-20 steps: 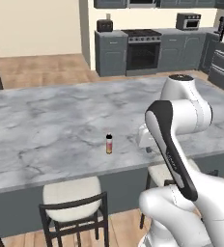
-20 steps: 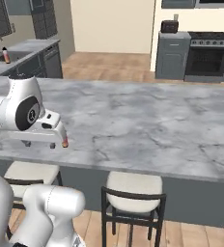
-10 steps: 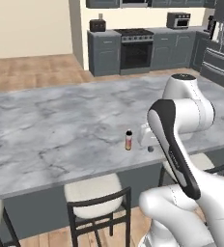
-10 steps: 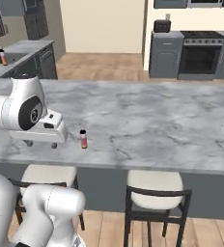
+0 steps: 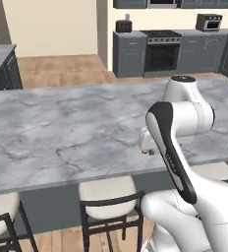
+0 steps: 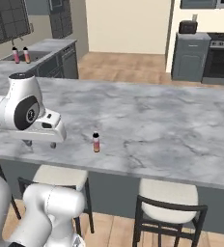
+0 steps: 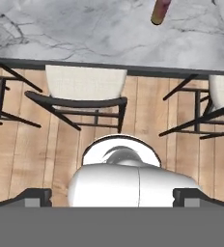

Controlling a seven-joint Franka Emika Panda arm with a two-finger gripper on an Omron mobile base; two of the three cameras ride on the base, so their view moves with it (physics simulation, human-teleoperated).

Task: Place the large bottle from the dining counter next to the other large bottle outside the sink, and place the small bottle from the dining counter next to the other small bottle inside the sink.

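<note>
1. The small bottle (image 6: 96,143) stands upright on the grey marbled counter (image 6: 147,125), left of centre in the right base view, near the counter's front edge.
2. The bottle is slim, with a dark cap, a reddish body and a paler band near the base. In the hand view it appears at the top edge, right of centre (image 7: 160,11), showing a yellowish-to-red body on the counter (image 7: 75,29).
3. The tool (image 6: 39,144) hangs at the left of the right base view, over the counter's front edge, beside the bottle but clear of it. Its fingers stand fully apart and hold nothing.
4. In the hand view, the fingertips (image 7: 35,197) sit at the lower corners.
5. Two bottles (image 6: 21,55) stand by the sink at the upper left of the right base view; their details are too small to tell.
6. Stools (image 6: 168,205) with pale seats stand under the counter's front edge.
</note>
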